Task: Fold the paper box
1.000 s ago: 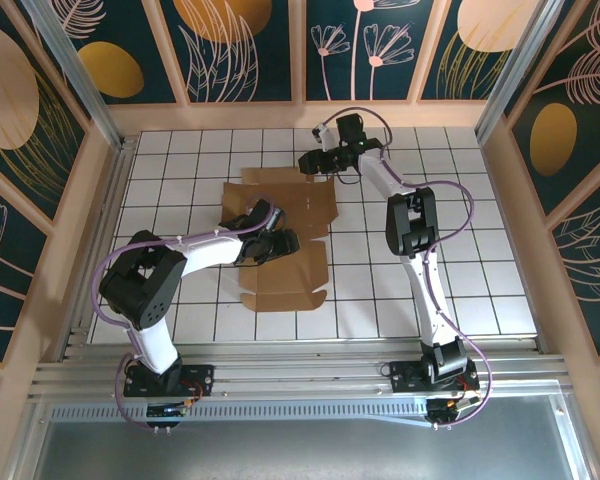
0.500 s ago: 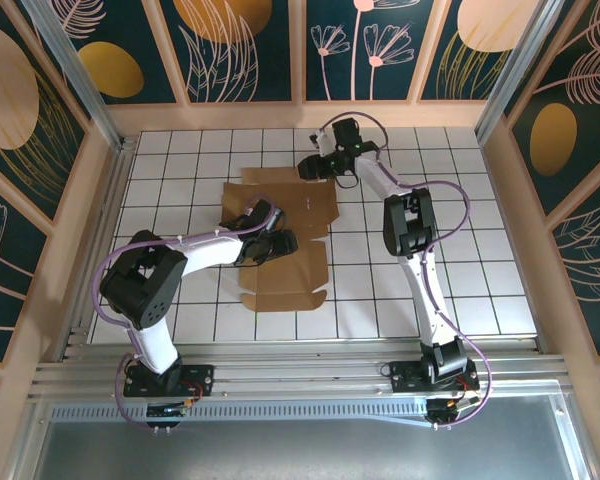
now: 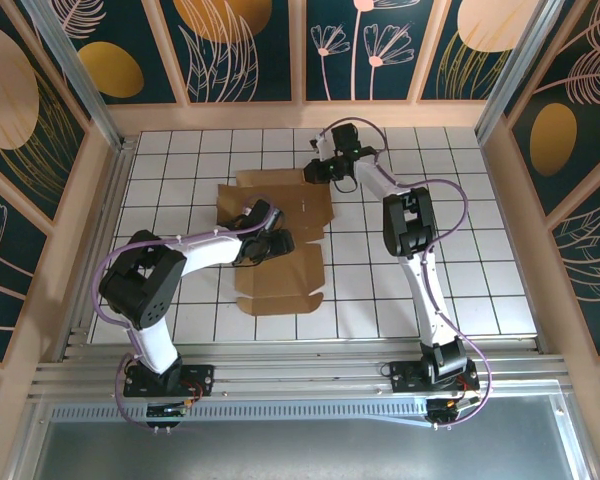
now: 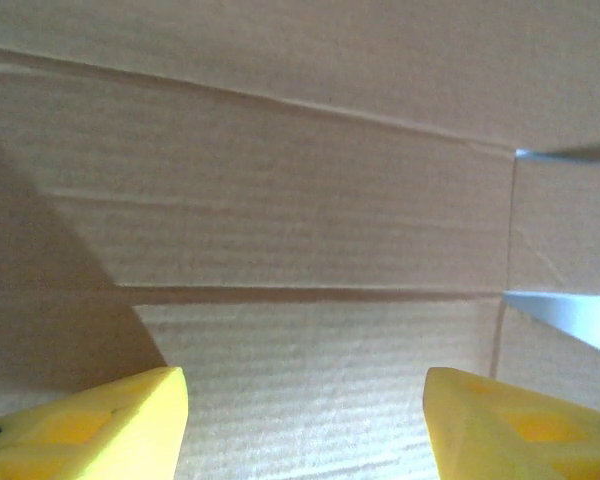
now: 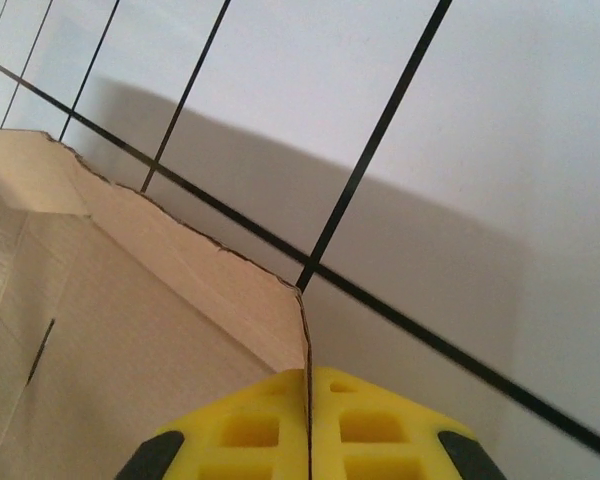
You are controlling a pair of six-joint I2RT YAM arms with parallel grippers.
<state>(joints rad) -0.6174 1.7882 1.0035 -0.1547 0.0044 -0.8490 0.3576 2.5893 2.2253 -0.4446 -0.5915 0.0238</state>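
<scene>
Right jaws tight on paper box [image 5: 130, 380]

A white tiled tabletop with thin black grid lines [image 3: 480, 270] fills the middle of the top view. Its tiles [image 5: 500, 150] also cover the upper right of the right wrist view, partly in shadow. A pale wooden border [image 3: 230, 115] frames it. Dark teal wall panels painted with orange ovals and peach plant outlines [image 3: 380, 60] stand along the top and sides. Silver aluminium rails [image 3: 300, 375] cross the bottom, above a grey metal sheet [image 3: 300, 445].
</scene>
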